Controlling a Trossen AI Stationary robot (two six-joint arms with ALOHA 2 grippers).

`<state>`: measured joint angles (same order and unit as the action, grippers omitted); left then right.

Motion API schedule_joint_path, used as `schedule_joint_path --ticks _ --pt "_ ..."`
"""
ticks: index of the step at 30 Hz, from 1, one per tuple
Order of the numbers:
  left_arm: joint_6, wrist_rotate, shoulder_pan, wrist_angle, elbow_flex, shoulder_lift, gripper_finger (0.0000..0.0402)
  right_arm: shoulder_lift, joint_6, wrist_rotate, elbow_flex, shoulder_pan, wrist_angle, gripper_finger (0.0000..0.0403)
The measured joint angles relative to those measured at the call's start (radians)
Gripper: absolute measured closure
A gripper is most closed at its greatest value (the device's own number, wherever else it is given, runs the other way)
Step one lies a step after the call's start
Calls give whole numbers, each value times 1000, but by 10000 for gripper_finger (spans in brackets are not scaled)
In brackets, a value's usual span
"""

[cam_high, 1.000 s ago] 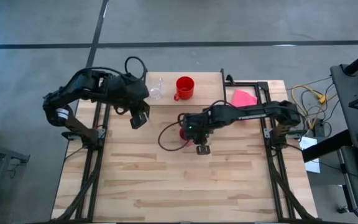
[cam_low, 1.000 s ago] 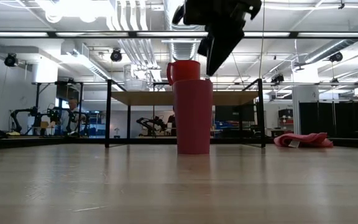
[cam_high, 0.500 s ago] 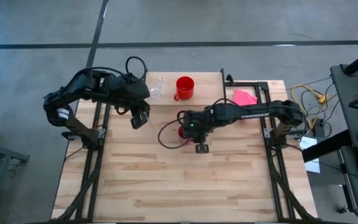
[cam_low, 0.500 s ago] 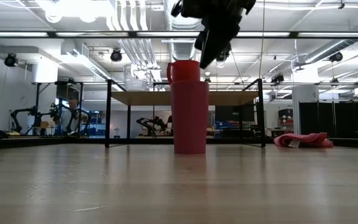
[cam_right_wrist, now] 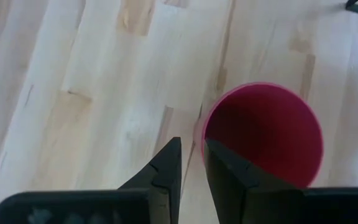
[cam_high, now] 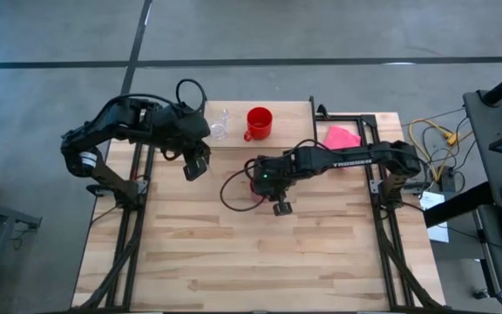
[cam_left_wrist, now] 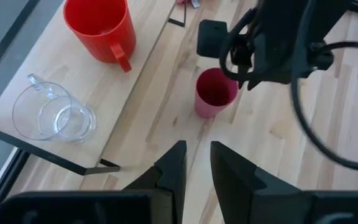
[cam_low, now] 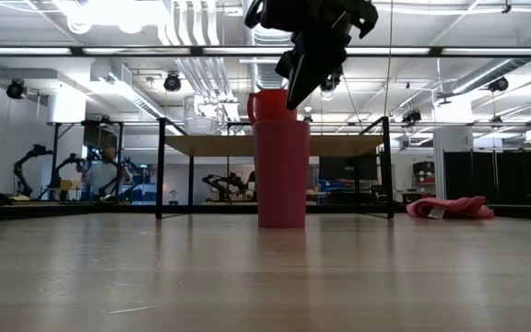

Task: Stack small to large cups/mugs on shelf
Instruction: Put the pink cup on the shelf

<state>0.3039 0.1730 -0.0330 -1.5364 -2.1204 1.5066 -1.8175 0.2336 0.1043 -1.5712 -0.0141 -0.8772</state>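
Observation:
The magenta-pink tumbler [cam_low: 282,173] stands upright on its base on the tabletop in front of the shelf; it also shows in the right wrist view [cam_right_wrist: 263,134] and the left wrist view [cam_left_wrist: 215,93]. My right gripper [cam_right_wrist: 191,146] hangs just above the tumbler's right rim, fingers close together, touching nothing. The red mug [cam_high: 259,123] and the clear glass [cam_high: 219,125] stand on the shelf's plank [cam_high: 290,126]. My left gripper [cam_left_wrist: 197,149] [cam_high: 195,166] waits slightly open over the table, left of the shelf.
A soft pink cloth [cam_high: 342,137] lies on the table right of the shelf. The shelf's black legs [cam_low: 159,171] stand behind the tumbler. A black cable [cam_high: 232,194] loops under the right arm. Bare tabletop [cam_high: 260,262] stretches toward the near edge.
My right gripper has gone a little toward the table's left edge, staying above the tumbler's rim. The tumbler has slid slightly left on the table in the first half second and has stood still since, upright throughout.

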Motion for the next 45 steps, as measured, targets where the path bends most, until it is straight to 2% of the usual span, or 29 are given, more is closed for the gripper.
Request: schedule_joint_path --ticks 15,18,21,24,29,33,36,41,45 --pt "4 -3 0 1 0 0 343 -69 6 -29 5 9 47 340" --pt "4 -3 0 1 0 0 343 -80 2 -74 8 10 41 340" --pt "4 -4 0 1 0 0 343 -79 2 -79 10 13 38 355" --pt "4 -4 0 1 0 0 343 -76 -15 -79 9 13 19 386" --pt "4 -4 1 0 -1 0 343 -68 -97 -81 -9 13 -70 393" --pt "3 -4 1 0 -1 0 343 -39 -176 -97 -100 11 -268 394" --pt "3 -4 1 0 -1 0 343 0 -171 -132 -200 10 -419 394" --pt "4 -4 0 1 -1 0 343 34 -186 -248 -376 25 -560 394" --pt "3 -4 0 1 -1 0 343 45 -219 -264 -509 82 -637 394"
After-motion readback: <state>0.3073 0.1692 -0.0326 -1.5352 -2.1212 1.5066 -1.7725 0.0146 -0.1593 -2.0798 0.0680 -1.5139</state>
